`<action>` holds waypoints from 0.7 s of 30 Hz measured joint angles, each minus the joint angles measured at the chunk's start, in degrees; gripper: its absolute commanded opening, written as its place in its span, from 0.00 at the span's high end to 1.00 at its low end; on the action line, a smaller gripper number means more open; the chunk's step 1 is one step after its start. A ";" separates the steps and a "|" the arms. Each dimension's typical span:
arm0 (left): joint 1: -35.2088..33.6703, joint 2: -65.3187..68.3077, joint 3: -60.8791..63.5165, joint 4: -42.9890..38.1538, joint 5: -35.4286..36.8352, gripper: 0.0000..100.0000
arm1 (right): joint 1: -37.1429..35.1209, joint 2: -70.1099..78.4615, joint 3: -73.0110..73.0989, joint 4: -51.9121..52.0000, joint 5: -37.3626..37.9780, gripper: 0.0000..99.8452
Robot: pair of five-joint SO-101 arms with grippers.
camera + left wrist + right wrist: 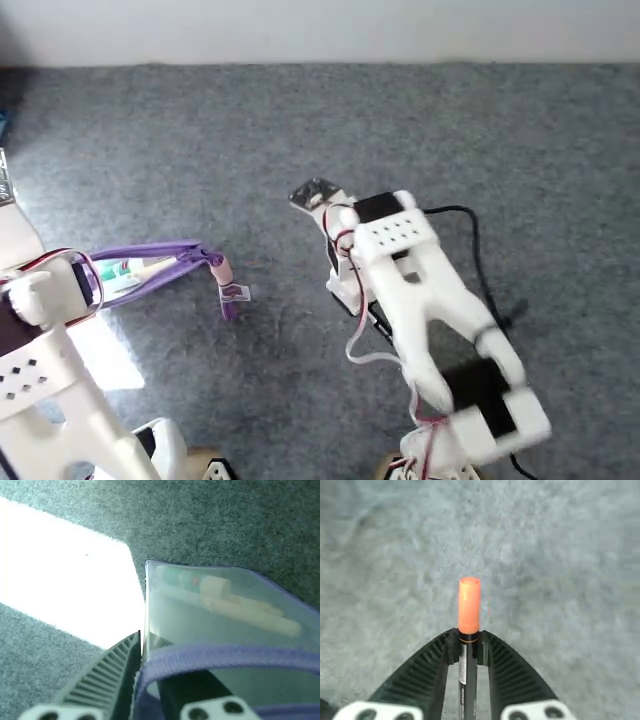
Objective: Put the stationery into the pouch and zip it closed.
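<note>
The black marker pen with an orange cap [469,607] is sitting between the right fingers [432,670]. They are clenching on its barrel, so the cap is sticking out past the fingertips over the grey carpet-like counter [560,555].

The see-through pouch with a purple zip band [225,635] is lying well apart from these fingers, at the other arm. The left fingers [107,677] are pinching one end of its mouth, one finger outside the wall and the other seemingly inside. Some white pens [240,610] are already lying in the pouch, beyond the left fingertips. In the high view the pouch [150,262] is stretching away from the left fingers toward the right arm, and the small zip pull [228,288] is hanging at its far end.

I am judging that the filling step is going on: the marker is grasped but not yet in the pouch, and the zip is not yet closed. The next move is asking the right arm to carry the marker to the mouth, line the barrel with the opening, and let go only once it is inside, while the left fingers are holding the mouth open.
</note>
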 measured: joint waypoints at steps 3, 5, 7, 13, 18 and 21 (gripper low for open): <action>0.00 0.00 0.00 0.00 0.00 0.99 | -0.26 -10.64 0.00 2.37 -0.26 0.99; 0.00 0.00 0.00 0.00 0.00 0.99 | -2.11 -17.85 0.00 3.78 -1.67 0.99; 0.00 0.00 0.00 0.00 0.00 0.99 | -4.92 -25.05 0.00 4.40 -3.34 0.99; 0.00 0.00 0.00 0.00 0.00 0.99 | -16.88 -40.62 -3.08 4.40 -10.37 0.99; 0.00 0.00 0.00 0.00 0.00 0.99 | -24.35 -42.37 -10.81 -2.29 -16.00 0.99; 0.00 0.00 0.00 0.00 0.00 0.99 | -27.87 -42.37 -13.63 -11.16 -16.44 0.99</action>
